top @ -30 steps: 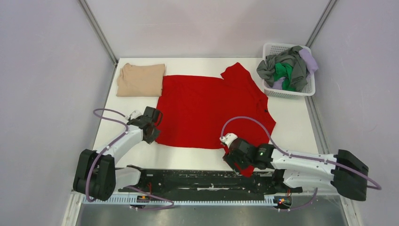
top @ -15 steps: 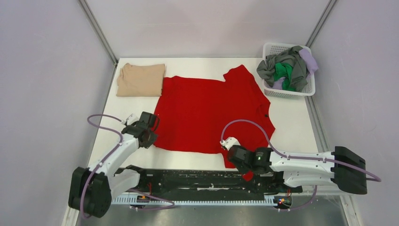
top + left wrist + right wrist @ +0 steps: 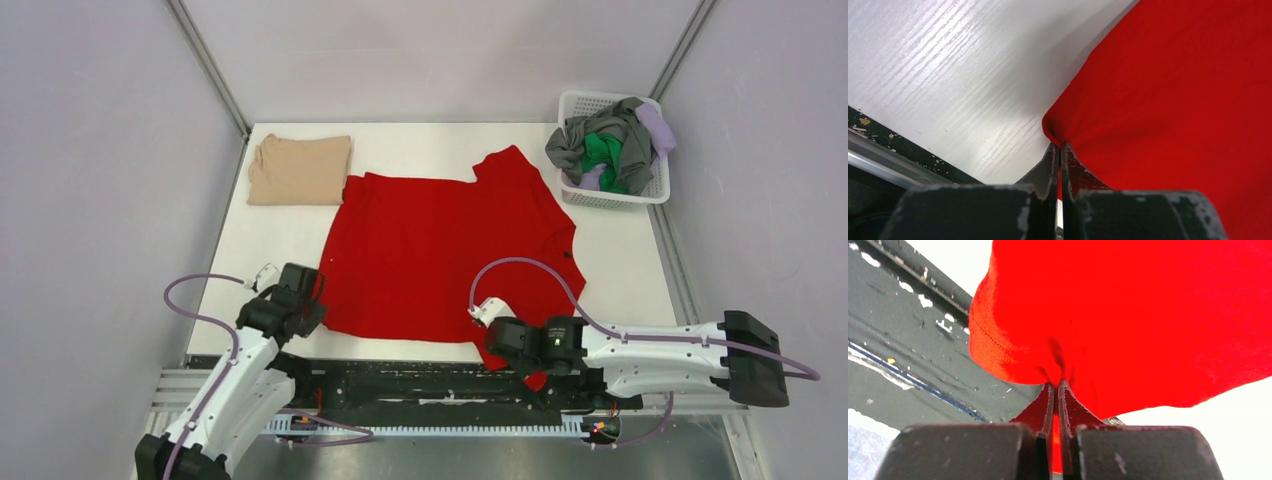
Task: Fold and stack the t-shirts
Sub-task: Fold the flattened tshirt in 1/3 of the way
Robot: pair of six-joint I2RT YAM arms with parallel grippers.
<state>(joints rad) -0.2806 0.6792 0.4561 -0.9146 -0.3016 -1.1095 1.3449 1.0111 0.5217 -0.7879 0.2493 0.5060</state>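
A large bright red t-shirt (image 3: 440,250) lies spread flat across the middle of the white table (image 3: 270,250). My left gripper (image 3: 308,312) is shut on its near left corner (image 3: 1055,132). My right gripper (image 3: 505,345) is shut on its near right part, a sleeve (image 3: 1048,365) that hangs over the table's front edge. A folded beige t-shirt (image 3: 298,168) rests at the far left. Grey, green and lavender t-shirts (image 3: 610,145) are heaped in the basket.
A white mesh basket (image 3: 655,190) stands at the far right corner. The black rail (image 3: 420,385) with the arm bases runs along the near edge. Grey walls close in on both sides.
Both arms have drawn back toward the near edge, dragging the red t-shirt nearer. The right gripper closed on the sleeve within the last second.
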